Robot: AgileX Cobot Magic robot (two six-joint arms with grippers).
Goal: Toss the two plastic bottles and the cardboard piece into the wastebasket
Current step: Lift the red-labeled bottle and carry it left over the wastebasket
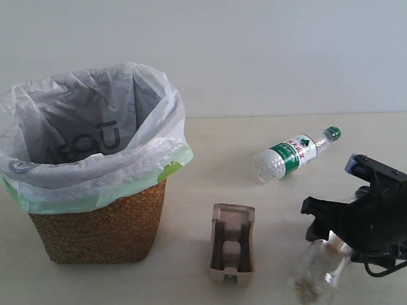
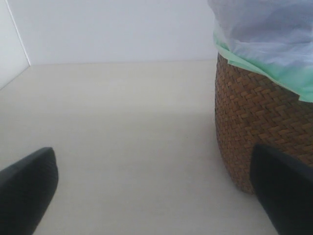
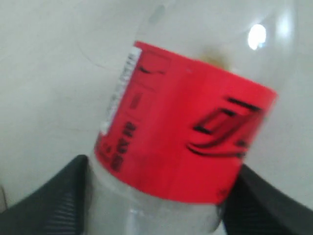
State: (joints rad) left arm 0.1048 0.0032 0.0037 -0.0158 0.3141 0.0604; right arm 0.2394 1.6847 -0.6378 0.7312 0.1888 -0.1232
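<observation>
On table (image 1: 273, 197): 1 wastebasket (image 1: 102, 222), 1 tray (image 1: 233, 244), 2 bottles (image 1: 289, 154); right pincer (image 3: 156, 205) grips red-label bottle (image 3: 186, 147), left pincer (image 2: 156, 196) wide.

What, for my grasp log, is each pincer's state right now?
Left pincer: open, holding nothing.
Right pincer: closed on the red-label bottle.

On the wastebasket (image 1: 95, 225), the white bag lining (image 1: 149, 105) is carrying large grey print on its inner wall, but the letters are showing too faintly to read. The smaller bottle (image 1: 289, 155) is wearing a green-and-white label with red lettering and a green triangle sign, its wording coming out too small. The larger bottle (image 3: 181, 147) is showing a red label with black lettering and a white strip of fine print, all blurring beyond reading.
</observation>
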